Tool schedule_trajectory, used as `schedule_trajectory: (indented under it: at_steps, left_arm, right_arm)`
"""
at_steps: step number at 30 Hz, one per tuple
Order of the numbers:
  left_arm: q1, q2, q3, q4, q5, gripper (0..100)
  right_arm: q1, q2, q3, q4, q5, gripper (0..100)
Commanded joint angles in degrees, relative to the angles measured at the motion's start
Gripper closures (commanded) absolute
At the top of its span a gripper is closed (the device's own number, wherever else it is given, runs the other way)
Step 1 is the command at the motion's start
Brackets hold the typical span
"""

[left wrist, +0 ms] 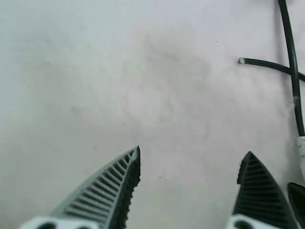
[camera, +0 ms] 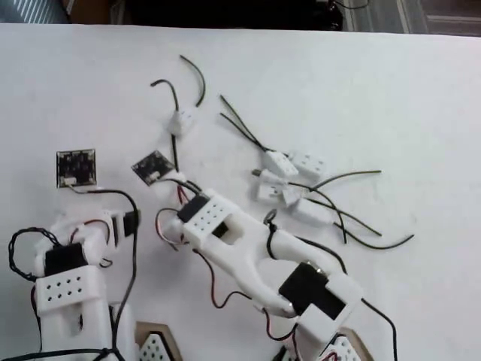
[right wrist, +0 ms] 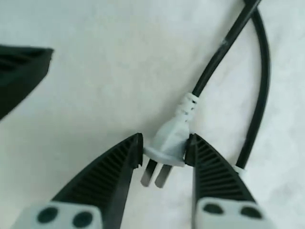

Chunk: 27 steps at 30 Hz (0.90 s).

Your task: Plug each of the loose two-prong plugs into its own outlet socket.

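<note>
A pale grey two-prong plug (right wrist: pixel 167 145) on a black cord (right wrist: pixel 224 47) lies on the white table, prongs toward the camera. My right gripper (right wrist: pixel 165 139) is shut on it, one ribbed finger pressing each side of its body. My left gripper (left wrist: pixel 193 151) hangs open over bare table with nothing between its fingers; a black cord (left wrist: pixel 291 71) runs along one side. In the high view the right arm (camera: pixel 225 226) stretches to the table's middle left and the left arm (camera: pixel 75 248) sits at the front left. One white socket block (camera: pixel 183 119) lies beyond them.
Several white socket blocks (camera: pixel 289 177) with tangled black cords (camera: pixel 353 226) lie right of centre. A loose cord end (left wrist: pixel 240 60) lies near the left gripper. A dark wedge (right wrist: pixel 19 71) shows at the edge of the right wrist view. The table's far edge (camera: pixel 240 27) borders a dark background.
</note>
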Motion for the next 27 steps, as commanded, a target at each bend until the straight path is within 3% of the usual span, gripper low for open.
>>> schedule_trajectory:
  at_steps: [1, 5, 10, 22, 27]
  left_arm:
    - [-0.31, -1.19, -0.35, -1.14, 0.09, 68]
    - [-0.31, -1.19, -0.35, -1.14, 0.09, 68]
    - [-0.31, -1.19, -0.35, -1.14, 0.09, 68]
    - [-0.31, -1.19, -0.35, -1.14, 0.09, 68]
    - [-0.31, -1.19, -0.26, -1.14, 0.09, 68]
  right_arm:
    - [2.24, 0.22, -1.93, -1.1, -0.18, 92.0]
    - [4.53, -0.22, -1.93, -2.33, -0.09, 98.1]
    - [5.76, -0.31, -1.76, -1.19, -0.18, 98.1]
    - [6.02, -9.71, -1.41, 16.75, 0.26, 97.5]
    - [5.93, -7.34, -1.05, 17.19, 0.26, 81.3]
